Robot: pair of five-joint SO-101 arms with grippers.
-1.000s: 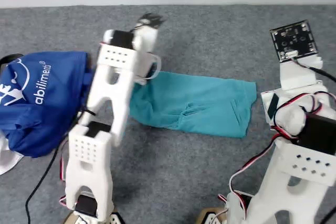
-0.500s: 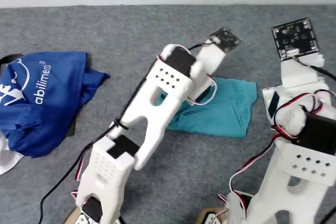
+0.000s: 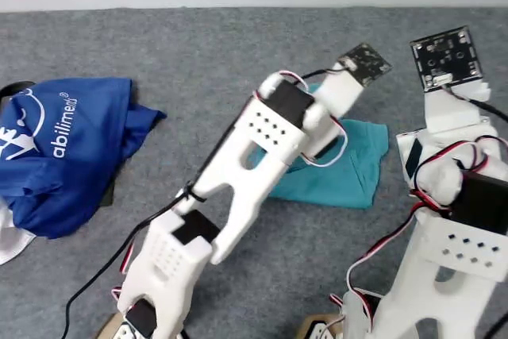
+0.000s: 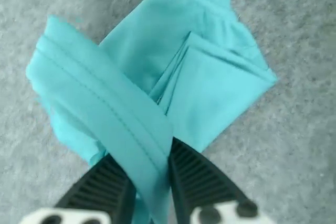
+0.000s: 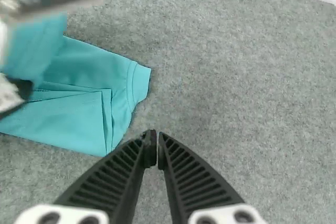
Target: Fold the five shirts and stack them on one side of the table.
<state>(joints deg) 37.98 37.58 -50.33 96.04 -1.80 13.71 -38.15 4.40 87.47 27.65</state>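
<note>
A teal shirt (image 3: 341, 168) lies partly folded on the grey carpet in the middle right of the high view. My left gripper (image 4: 148, 174) is shut on a fold of the teal shirt (image 4: 105, 108), lifting it over the rest of the cloth; its arm (image 3: 262, 140) stretches across the shirt. The teal shirt (image 5: 79, 103) also lies ahead of my right gripper (image 5: 152, 148), which is shut on nothing and hovers over bare carpet just off the shirt's sleeve edge. A blue shirt (image 3: 59, 152) lies crumpled at the left.
Under the blue shirt, a bit of white cloth (image 3: 12, 245) pokes out at the left edge. The right arm's body (image 3: 452, 212) stands at the right with its camera board (image 3: 444, 57) raised. Grey carpet (image 3: 198, 45) covers the table.
My left arm has swung from the left end of the teal shirt across to the right, carrying the shirt's edge over itself, so the shirt now looks shorter. The right arm has kept still.
</note>
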